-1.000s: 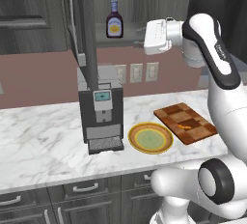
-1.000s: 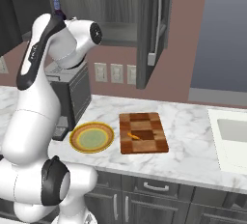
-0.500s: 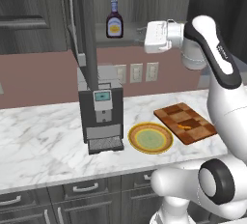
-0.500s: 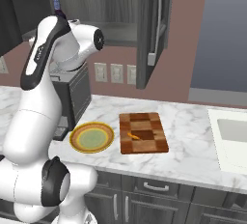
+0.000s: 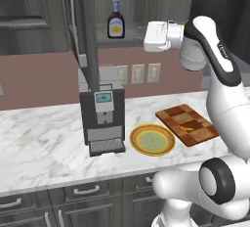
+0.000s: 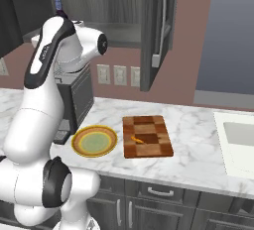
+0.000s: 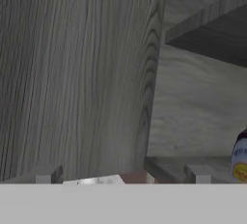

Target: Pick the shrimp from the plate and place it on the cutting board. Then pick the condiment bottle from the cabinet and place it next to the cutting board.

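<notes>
The condiment bottle (image 5: 115,20), dark with a yellow label, stands upright on the shelf of the open cabinet (image 5: 132,39). My gripper (image 5: 145,36) hovers at shelf height just right of the bottle, apart from it. In the hand view the gripper (image 7: 123,177) is open and holds nothing, with the bottle (image 7: 240,159) at the right edge. The small orange shrimp (image 5: 186,127) (image 6: 137,139) lies on the checkered cutting board (image 5: 171,116) (image 6: 158,147). Left of the board sits the plate (image 5: 135,140) (image 6: 77,143), with nothing on it.
A dark coffee machine (image 5: 101,113) (image 6: 77,95) stands on the marble counter left of the plate. The open cabinet door (image 5: 85,25) (image 6: 158,26) hangs edge-on beside the shelf. A sink (image 6: 238,140) lies at the far right. Wall outlets (image 5: 139,73) sit below the shelf.
The arm has shifted only slightly beside the cabinet shelf. The jaws have stayed open, and the bottle, shrimp and plate have not moved.
</notes>
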{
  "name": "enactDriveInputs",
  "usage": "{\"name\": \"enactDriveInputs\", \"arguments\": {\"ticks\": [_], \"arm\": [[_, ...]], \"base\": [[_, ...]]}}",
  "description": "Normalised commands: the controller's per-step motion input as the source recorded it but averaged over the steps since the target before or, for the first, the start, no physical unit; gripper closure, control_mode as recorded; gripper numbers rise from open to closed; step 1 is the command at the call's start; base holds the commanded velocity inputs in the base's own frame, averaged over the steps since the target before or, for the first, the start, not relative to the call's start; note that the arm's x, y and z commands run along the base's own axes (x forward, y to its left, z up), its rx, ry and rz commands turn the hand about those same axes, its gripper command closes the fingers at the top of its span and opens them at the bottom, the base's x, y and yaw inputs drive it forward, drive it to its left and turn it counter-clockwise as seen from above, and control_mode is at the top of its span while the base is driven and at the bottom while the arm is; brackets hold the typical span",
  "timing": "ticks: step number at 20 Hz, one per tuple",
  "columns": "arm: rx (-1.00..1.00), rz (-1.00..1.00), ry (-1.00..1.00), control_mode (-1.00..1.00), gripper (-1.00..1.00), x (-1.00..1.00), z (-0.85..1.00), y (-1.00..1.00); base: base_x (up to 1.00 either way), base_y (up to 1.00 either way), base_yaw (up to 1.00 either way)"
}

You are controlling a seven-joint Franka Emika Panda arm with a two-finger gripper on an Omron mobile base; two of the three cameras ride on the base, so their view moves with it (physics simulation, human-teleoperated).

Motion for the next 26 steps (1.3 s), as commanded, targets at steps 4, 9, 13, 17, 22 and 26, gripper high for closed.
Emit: {"name": "enactDriveInputs", "arguments": {"ticks": [4, 9, 13, 17, 22, 26], "arm": [[0.0, 0.0, 0.0, -1.0, -1.0, 0.01, 0.23, 0.0], [0.0, 0.0, 0.0, -1.0, -1.0, 0.01, 0.22, 0.0], [0.0, 0.0, 0.0, -1.0, -1.0, 0.06, 0.13, 0.0], [0.0, 0.0, 0.0, -1.0, -1.0, 0.18, 0.03, 0.0], [0.0, 0.0, 0.0, -1.0, -1.0, 0.26, 0.0, 0.0], [0.0, 0.0, 0.0, -1.0, -1.0, 0.24, 0.01, 0.0]], "base": [[0.0, 0.0, 0.0], [0.0, 0.0, 0.0], [0.0, 0.0, 0.0], [0.0, 0.0, 0.0], [0.0, 0.0, 0.0], [0.0, 0.0, 0.0]]}}
